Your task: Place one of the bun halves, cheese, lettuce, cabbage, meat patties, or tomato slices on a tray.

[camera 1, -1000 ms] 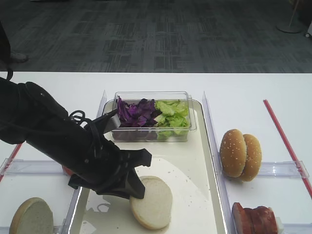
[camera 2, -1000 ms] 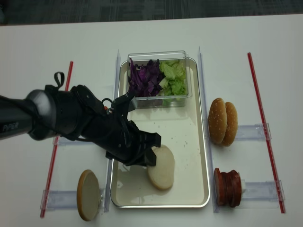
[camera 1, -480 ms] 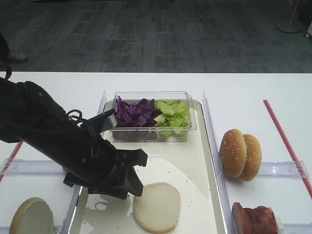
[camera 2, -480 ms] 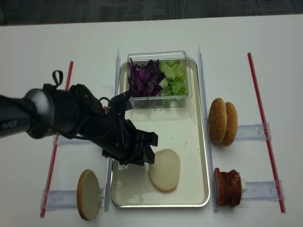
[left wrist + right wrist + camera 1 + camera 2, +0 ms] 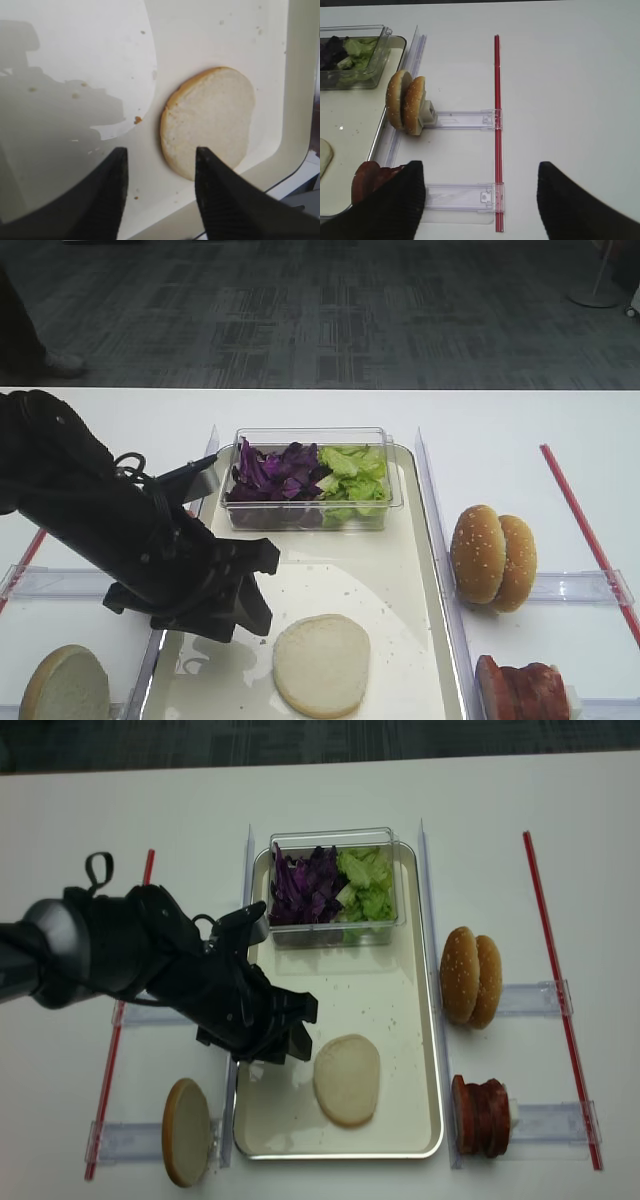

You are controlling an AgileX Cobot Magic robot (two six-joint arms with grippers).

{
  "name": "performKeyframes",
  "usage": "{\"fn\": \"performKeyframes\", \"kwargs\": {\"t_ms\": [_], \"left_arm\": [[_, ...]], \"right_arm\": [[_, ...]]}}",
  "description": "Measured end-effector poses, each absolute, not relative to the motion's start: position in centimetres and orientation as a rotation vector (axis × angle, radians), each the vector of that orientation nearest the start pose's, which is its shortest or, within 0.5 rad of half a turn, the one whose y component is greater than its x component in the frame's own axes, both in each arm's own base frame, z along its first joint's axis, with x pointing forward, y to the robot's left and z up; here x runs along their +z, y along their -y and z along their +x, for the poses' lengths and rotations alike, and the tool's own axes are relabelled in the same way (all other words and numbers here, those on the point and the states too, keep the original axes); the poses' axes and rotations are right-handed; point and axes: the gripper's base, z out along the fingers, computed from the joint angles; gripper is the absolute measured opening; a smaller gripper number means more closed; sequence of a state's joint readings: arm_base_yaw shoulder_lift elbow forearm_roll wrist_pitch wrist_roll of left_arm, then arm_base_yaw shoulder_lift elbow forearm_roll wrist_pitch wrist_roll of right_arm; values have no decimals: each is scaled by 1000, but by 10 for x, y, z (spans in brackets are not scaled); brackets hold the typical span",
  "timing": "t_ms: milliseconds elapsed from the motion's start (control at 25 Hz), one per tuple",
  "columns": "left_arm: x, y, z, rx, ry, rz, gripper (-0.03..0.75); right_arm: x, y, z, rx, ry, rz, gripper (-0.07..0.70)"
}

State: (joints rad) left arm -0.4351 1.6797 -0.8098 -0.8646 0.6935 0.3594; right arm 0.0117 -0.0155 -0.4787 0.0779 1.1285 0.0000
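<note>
Left gripper (image 5: pixel 159 192) open and empty, bun half (image 5: pixel 209 120) flat on tray (image 5: pixel 295 75) just ahead of fingertips; risk of nudging it if swung forward low.

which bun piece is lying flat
The bun half on the tray, cut side up; the others stand on edge in holders beside it.

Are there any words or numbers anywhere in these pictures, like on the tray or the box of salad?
None can be read: the tray, the clear salad box, the bun half, the table and the left arm show no words, numbers or signs in the current views.
</note>
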Motion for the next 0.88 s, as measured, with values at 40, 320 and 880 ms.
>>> {"fn": "performKeyframes", "kwargs": {"t_ms": [40,320,880], "left_arm": [[167,159,240,-872,-2936,207,291],[200,151,241,-815,-2891,274,294],[250,136,258,-472,-2898,392,363]], "right_arm": [[266,-6,-8,101,-2117,-19,505],[266,-6,-8,101,-2117,-19,505],[266,-6,-8,101,-2117,-19,505]]}}
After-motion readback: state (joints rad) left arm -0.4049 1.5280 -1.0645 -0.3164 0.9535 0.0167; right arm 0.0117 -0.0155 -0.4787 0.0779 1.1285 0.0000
